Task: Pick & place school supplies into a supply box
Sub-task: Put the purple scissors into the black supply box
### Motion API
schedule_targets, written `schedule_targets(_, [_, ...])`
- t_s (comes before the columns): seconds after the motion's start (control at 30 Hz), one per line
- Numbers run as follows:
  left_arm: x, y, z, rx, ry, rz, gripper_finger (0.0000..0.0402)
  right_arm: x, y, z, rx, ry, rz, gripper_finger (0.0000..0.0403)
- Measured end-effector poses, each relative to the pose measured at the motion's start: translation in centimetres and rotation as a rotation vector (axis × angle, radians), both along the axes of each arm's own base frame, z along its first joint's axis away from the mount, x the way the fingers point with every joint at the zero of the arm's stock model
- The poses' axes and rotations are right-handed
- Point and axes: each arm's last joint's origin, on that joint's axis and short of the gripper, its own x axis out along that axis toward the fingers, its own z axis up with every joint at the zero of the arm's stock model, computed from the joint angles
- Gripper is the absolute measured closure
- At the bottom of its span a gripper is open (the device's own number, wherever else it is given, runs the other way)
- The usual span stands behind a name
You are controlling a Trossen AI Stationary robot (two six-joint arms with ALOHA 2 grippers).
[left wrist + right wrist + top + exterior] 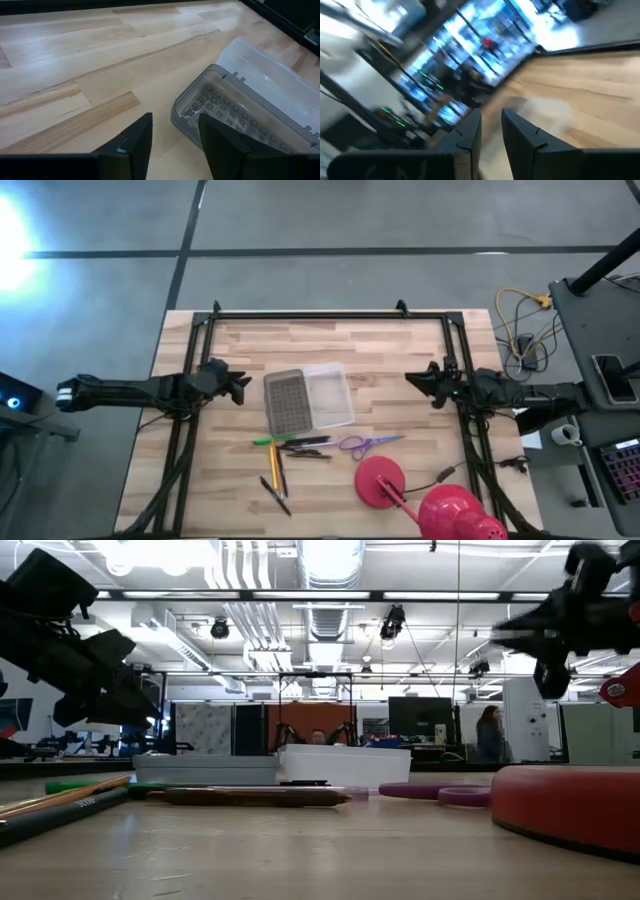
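The supply box (pixel 308 398) lies opened flat mid-table, its grey grid lid (pixel 285 402) beside the clear tray (pixel 329 395). Green, orange and black pens (pixel 292 444) lie near of it, two pencils (pixel 276 483) nearer still, and the purple-handled scissors (pixel 366 445) to their right. My left gripper (pixel 245 387) hovers open just left of the lid (pixel 235 107), above the table. My right gripper (pixel 410 378) hovers open, with a narrow gap, right of the tray and raised (pixel 491 125). In the low view the box (pixel 340 762), pens (pixel 250 797) and scissors (pixel 440 793) rest on the wood.
A red lamp stands at the near right, its round base (pixel 380 481) close to the scissors and its head (pixel 455 516) at the table's edge; the base (pixel 570 805) looms large in the low view. A black frame (pixel 330 314) borders the table. Bare wood lies far of the box.
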Motion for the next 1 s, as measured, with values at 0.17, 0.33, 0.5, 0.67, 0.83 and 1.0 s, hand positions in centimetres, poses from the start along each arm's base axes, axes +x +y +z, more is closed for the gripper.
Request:
schedule_targets(0.17, [0.0, 0.0, 0.0, 0.0, 0.0, 0.0, 0.0256, 1.3, 0.1, -1.3, 0.169, 0.108, 0.03, 0.0335])
schedule_targets(0.33, [0.0, 0.0, 0.0, 0.0, 0.0, 0.0, 0.0256, 2.5, 0.2, -2.0, 0.288, 0.144, 0.063, 0.0335])
schedule_targets(0.5, [0.0, 0.0, 0.0, 0.001, 0.0, 0.003, 0.0256, 3.3, -0.2, -2.1, 0.456, 0.053, -0.08, 0.0335])
schedule_targets(0.67, [0.3, 0.0, 0.3, -0.157, -0.173, 0.115, 0.0256, 4.2, -0.5, 0.5, 0.471, -0.254, -0.129, 0.0335])
schedule_targets(0.83, [0.3, 0.0, 0.4, -0.309, -0.294, 0.221, 0.0256, 7.3, -0.1, 3.1, 0.418, -0.187, 0.001, 0.0335])
schedule_targets(1.0, [0.3, 0.1, 0.4, -0.283, -0.286, 0.225, 0.0256, 11.0, 0.5, 2.7, 0.416, 0.41, 0.118, 0.0328])
